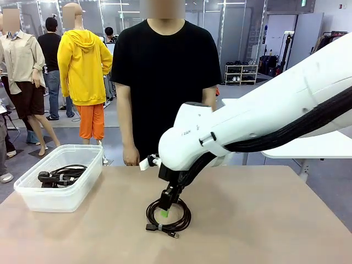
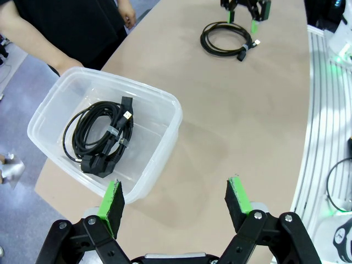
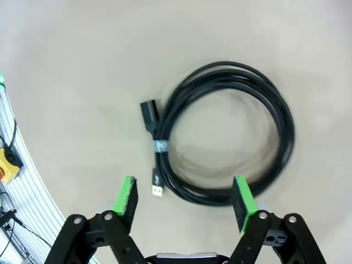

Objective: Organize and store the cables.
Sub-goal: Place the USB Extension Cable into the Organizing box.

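The surface is tan and wide, with a person standing at its far edge, hands hanging down. My right arm reaches across the middle from my right side. On my left sits a clear plastic box that already has two bundles of coiled cable lying in it, tied and resting on the bottom.

The other coiled cable lies flat on the bare surface near the middle, bound by a small tie, with its two plug ends poking out beside the tie. My right tool hangs directly over it with its pads spread, one pad outside the ring and one over its near edge, gripping nothing. My left tool is also spread and carries nothing, hovering over the surface just beside the box.

My worry: if I close on only a strand or two, the coil may tilt, slip out or unravel on the way to the box. Coming down too low could press the pads into the surface, and a loose plug could catch on the box's rim.
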